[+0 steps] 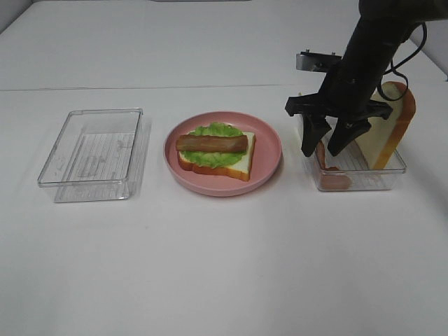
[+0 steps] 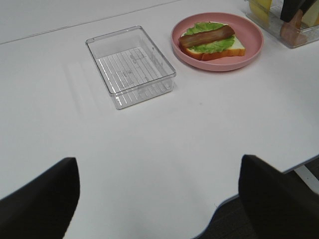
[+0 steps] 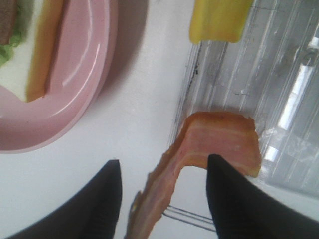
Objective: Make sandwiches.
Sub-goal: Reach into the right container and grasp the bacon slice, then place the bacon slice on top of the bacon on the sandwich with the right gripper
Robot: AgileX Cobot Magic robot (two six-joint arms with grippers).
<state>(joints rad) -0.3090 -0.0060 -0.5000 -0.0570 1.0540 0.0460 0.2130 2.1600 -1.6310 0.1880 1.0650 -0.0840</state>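
- Exterior high view: the right hand point(image 1: 321, 151) hangs over the right tub point(image 1: 364, 180), its fingers apart and clamped on nothing.
- A bacon strip point(image 3: 219, 137) stands between those fingers, bent, one end on the tub floor and the other leaning up toward the tub's wall.
- Judging from this, the step in hand is picking that strip. Close on its raised middle, not the floppy end, and lift straight up so it clears the wall before crossing over.
- The sandwich point(image 1: 238, 164) is half built on the pink plate point(image 1: 269, 143), mid-tabletop point(image 1: 224, 266): one bread slice, lettuce, one bacon strip on top.
- An upright bread slice point(image 1: 392, 126) and a yellow cheese point(image 3: 219, 20) share the tub, close to the hand. A wide swing could knock the bread over.
- The left hand point(image 2: 159, 194) is open and idle, well apart from an empty left tub point(image 1: 91, 183).
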